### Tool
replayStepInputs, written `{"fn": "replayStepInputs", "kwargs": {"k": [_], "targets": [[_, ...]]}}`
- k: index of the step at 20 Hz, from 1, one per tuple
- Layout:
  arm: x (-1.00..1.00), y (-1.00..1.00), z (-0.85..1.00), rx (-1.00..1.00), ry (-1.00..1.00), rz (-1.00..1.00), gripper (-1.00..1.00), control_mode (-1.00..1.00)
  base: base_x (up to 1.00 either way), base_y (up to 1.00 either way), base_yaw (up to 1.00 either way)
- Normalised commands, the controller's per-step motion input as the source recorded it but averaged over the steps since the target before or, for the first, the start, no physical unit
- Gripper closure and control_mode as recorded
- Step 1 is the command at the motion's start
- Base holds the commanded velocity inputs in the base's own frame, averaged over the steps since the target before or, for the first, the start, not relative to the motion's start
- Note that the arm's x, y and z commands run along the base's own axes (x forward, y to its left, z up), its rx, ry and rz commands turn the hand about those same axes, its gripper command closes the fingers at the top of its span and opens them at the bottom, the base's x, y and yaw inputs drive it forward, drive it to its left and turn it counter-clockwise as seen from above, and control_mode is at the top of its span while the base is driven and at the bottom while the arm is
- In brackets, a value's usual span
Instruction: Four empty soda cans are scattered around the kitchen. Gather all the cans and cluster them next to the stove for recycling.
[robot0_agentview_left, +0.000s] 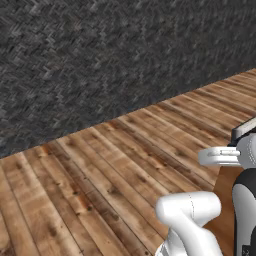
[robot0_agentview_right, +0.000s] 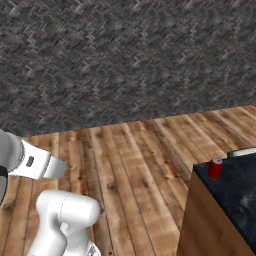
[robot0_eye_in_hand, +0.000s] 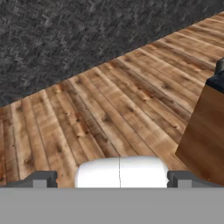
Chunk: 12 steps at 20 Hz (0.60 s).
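A dark grey wall (robot0_agentview_right: 125, 60) with a rough herringbone weave texture ran across the back of the room and met the floor in a straight line. The floor (robot0_agentview_left: 100, 175) was laid with long wooden planks in warm brown, streaked with darker grain and knots. At the right stood a wooden cabinet (robot0_agentview_right: 200, 225) with brown side panels and a dark, speckled countertop (robot0_agentview_right: 240, 195). A pale strip lay along the far edge of that top. The light was even, without strong shadows.
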Motion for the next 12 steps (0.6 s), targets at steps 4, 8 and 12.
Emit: {"fn": "replayStepInputs", "kwargs": {"k": [4, 8, 12], "targets": [[0.0, 0.0, 0.0, 0.0, 0.0, 0.0, -1.0, 1.0, 0.0, 0.0, -0.5], [0.0, 0.0, 0.0, 0.0, 0.0, 0.0, -1.0, 1.0, 0.0, 0.0, -0.5], [0.0, 0.0, 0.0, 0.0, 0.0, 0.0, -1.0, 1.0, 0.0, 0.0, -0.5]]}}
